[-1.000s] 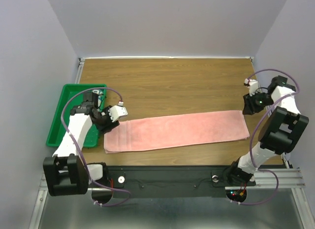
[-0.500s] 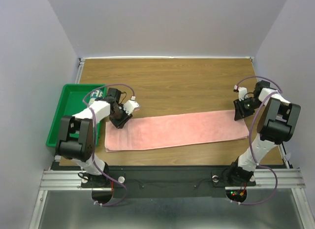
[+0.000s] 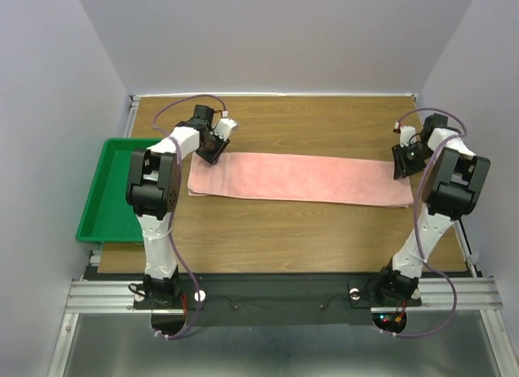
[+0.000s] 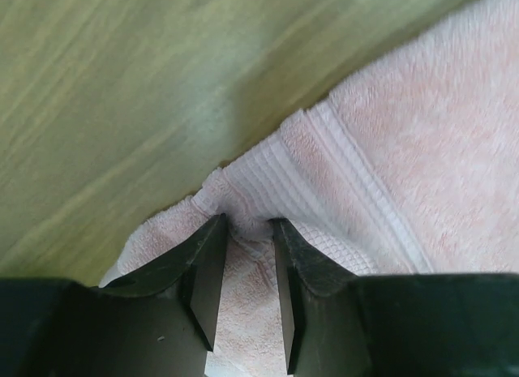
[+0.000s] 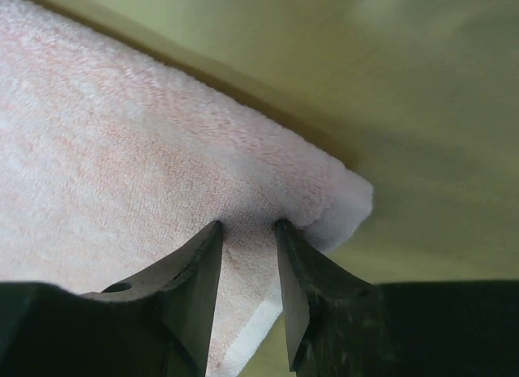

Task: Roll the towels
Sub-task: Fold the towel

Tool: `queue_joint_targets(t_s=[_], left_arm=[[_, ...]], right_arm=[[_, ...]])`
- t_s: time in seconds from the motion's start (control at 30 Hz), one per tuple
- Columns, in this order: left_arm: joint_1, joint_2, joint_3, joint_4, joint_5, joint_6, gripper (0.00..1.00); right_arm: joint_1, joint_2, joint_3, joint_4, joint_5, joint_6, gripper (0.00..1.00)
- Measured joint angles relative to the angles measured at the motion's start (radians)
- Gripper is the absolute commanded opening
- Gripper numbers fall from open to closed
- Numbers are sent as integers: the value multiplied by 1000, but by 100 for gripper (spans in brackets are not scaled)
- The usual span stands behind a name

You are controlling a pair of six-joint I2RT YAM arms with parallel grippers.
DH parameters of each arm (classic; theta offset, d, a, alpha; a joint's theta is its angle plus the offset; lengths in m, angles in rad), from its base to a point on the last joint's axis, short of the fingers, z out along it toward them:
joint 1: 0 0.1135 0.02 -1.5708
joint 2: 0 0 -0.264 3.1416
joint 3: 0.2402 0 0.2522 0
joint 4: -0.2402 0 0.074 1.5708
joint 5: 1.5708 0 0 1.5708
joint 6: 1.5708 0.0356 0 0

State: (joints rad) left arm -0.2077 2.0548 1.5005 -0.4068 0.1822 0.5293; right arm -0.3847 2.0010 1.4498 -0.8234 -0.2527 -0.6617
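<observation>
The salmon-pink towel (image 3: 300,178) lies as a long folded strip across the middle of the wooden table. My left gripper (image 3: 212,152) is shut on its far left corner; the left wrist view shows the ribbed hem (image 4: 324,174) bunched between my fingers (image 4: 203,263). My right gripper (image 3: 400,171) is part open at the far right corner, with the thick folded edge (image 5: 340,199) between the fingers (image 5: 296,272). The small white printed towel is out of view.
A green tray (image 3: 109,190) stands at the table's left edge. Grey walls close in on both sides and behind. The metal rail with the arm bases (image 3: 276,296) runs along the near edge.
Both grippers have carried the towel's far edge away from the bases. The strip now lies farther back on the table and slopes the other way.
</observation>
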Motion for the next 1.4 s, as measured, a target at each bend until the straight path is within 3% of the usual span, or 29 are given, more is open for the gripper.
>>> queue_joint_targets(t_s=[0.13,0.33,0.57,0.77,1.13,1.4], left_arm=[[0,5,5,10,-10,-31,50],[3,-24,-6,9,0,-75,59],[7,-182,-55,-1,55,-128,59],[7,-286,-71,10,125,-158,65],[7,-296,-117,18,186,-177,66],[7,-297,-117,22,205,-189,66]], right_arm=[[0,109,170,40,19,51,45],[-5,100,191,59,-5,122,62],[-87,30,228,45,-68,203,61],[-193,114,356,-23,-141,247,61],[-196,196,321,-134,-235,257,60],[-197,197,274,-138,-286,245,48]])
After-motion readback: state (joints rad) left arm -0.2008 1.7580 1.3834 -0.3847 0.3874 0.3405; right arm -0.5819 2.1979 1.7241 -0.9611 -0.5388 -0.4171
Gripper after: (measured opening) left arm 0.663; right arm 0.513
